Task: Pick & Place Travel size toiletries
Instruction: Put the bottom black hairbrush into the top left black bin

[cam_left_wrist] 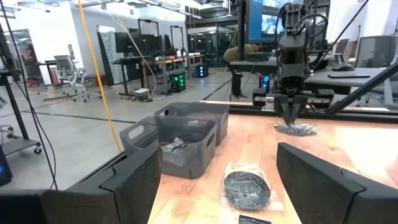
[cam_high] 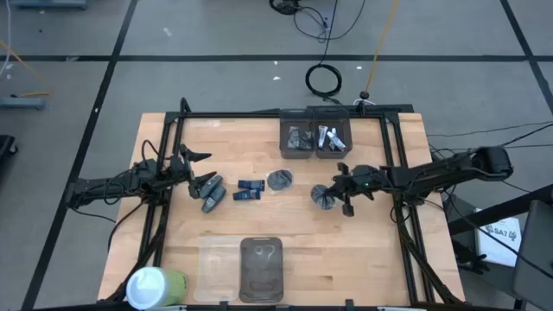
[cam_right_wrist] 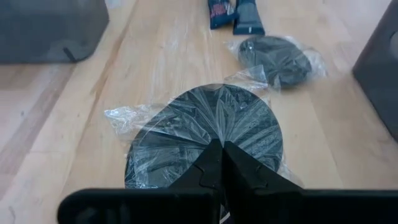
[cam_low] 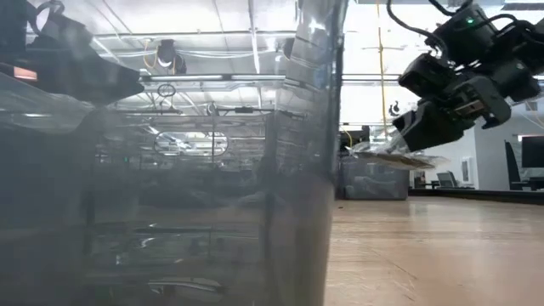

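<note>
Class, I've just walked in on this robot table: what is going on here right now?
The right gripper is shut on a dark grey round flat packet in clear wrap, holding it lifted just above the wooden table. The left gripper is open, empty, near a grey oblong bottle. A second round packet and two dark blue packs lie mid-table. Two dark bins at the far edge already hold a few items.

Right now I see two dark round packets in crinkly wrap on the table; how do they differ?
The round packet by the right gripper is pinched by its fingers and lifted off the wood, while the other round packet lies flat and untouched. The held packet shows a shiny pleated face; the free packet looks duller and smoother. The free one lies nearer the blue packs. Both are dark, round, flat and wrapped in clear plastic.
</note>
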Controlling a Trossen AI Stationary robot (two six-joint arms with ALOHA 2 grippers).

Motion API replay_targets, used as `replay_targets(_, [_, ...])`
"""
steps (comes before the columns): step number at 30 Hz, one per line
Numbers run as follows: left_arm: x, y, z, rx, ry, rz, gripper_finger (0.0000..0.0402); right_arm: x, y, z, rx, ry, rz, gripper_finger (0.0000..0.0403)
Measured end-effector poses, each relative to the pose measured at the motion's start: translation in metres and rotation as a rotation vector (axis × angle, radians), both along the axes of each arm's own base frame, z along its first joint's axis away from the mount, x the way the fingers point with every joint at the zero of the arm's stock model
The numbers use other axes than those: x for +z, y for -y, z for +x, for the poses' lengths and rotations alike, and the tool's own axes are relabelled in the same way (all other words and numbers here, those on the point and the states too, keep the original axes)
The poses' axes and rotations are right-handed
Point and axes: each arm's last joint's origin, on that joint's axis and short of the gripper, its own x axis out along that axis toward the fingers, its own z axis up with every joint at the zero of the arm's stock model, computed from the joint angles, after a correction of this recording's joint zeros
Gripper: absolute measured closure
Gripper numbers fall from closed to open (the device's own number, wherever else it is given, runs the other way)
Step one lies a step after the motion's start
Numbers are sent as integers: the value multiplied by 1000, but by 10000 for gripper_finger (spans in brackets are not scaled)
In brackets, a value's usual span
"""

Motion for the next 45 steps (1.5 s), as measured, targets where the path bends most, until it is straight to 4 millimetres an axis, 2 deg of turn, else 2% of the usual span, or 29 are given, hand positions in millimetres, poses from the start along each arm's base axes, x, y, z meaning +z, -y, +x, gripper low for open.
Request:
replay_targets(12, [0,0,0,-1,0,0,91,-5,-1,-19,-3,146,5,403])
replay_targets(31, [0,0,0,0,0,0,91,-2,-1,-20,-3,170,7,403])
replay_targets(45, [0,0,0,0,0,0,91,7,0,-17,-10,270,-2,403])
